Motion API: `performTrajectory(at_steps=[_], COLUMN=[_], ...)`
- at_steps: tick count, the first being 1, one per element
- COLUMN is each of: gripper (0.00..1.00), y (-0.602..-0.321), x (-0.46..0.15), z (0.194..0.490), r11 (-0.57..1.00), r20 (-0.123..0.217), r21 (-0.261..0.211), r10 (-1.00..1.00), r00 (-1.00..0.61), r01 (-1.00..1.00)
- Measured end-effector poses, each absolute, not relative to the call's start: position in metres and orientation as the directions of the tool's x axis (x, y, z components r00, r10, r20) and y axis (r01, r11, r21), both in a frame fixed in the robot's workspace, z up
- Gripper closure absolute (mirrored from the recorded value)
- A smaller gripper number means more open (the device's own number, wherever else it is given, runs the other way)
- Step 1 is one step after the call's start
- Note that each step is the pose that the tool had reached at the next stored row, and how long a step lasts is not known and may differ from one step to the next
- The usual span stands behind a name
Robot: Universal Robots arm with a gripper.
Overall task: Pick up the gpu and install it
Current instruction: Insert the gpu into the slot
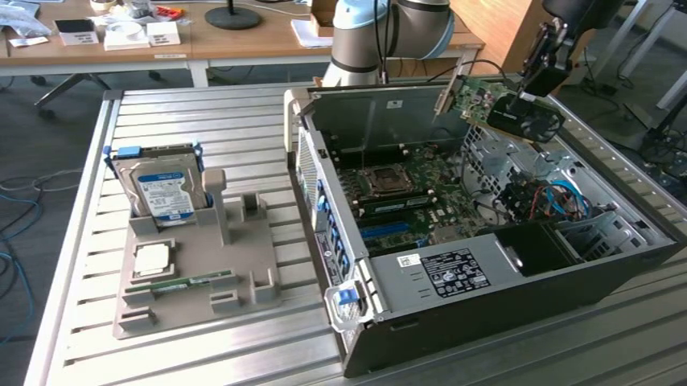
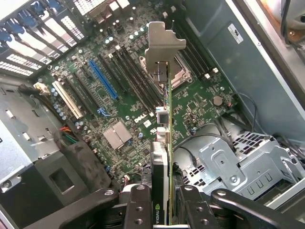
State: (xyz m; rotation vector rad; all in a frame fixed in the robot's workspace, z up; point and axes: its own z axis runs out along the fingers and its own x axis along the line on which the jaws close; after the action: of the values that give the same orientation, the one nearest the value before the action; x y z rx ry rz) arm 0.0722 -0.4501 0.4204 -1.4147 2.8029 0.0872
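Observation:
The gpu [image 1: 509, 108] hangs tilted in the air above the far right corner of the open computer case [image 1: 483, 310], its black fan cooler facing the camera and its silver bracket toward the arm's base. My gripper [image 1: 532, 95] is shut on its upper edge. In the wrist view the gpu [image 2: 161, 157] stands edge-on between my fingers [image 2: 139, 206], with my gripper [image 2: 163, 205] closed around it. Its silver bracket [image 2: 163, 43] points out over the motherboard [image 2: 119, 102]. The card hovers above the board, clear of the blue slot [image 2: 102, 78] and the other slots.
A grey fixture [image 1: 231, 277] on the slatted table holds a hard drive [image 1: 163, 191], a processor [image 1: 150, 257] and a memory stick [image 1: 191, 283]. Inside the case are a metal drive cage [image 2: 238, 164], cable bundles [image 1: 549, 201] and a black power supply [image 1: 451, 269].

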Motion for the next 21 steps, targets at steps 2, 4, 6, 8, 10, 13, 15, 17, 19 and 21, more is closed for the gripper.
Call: performTrajectory(at_steps=[2,4,6,8,10,13,15,17,19,21], gripper=[0.73,0.73,0.73,0.73,0.73,0.73,0.73,0.73,0.73,0.73], y=[-0.45,-0.45,-0.4499,-0.4499,-0.4498,-0.4499,-0.4498,-0.4498,-0.4498,-0.4498], x=[0.0722,0.0722,0.0722,0.0722,0.0722,0.0722,0.0722,0.0722,0.0722,0.0722], z=[0.4203,0.4204,0.4203,0.4203,0.4203,0.4203,0.4204,0.4204,0.4203,0.4203], r11=[0.588,0.583,0.577,0.572,0.567,0.562,0.558,0.555,0.551,0.548], r20=[-0.026,-0.026,-0.026,-0.026,-0.026,-0.026,-0.026,-0.026,-0.026,-0.026], r21=[0.049,0.049,0.049,0.048,0.048,0.048,0.048,0.048,0.048,0.048], r10=[-0.807,-0.811,-0.815,-0.819,-0.822,-0.826,-0.828,-0.831,-0.833,-0.835], r00=[-0.589,-0.584,-0.578,-0.574,-0.569,-0.563,-0.56,-0.556,-0.552,-0.549], r01=[-0.808,-0.811,-0.815,-0.819,-0.822,-0.826,-0.828,-0.831,-0.833,-0.835])
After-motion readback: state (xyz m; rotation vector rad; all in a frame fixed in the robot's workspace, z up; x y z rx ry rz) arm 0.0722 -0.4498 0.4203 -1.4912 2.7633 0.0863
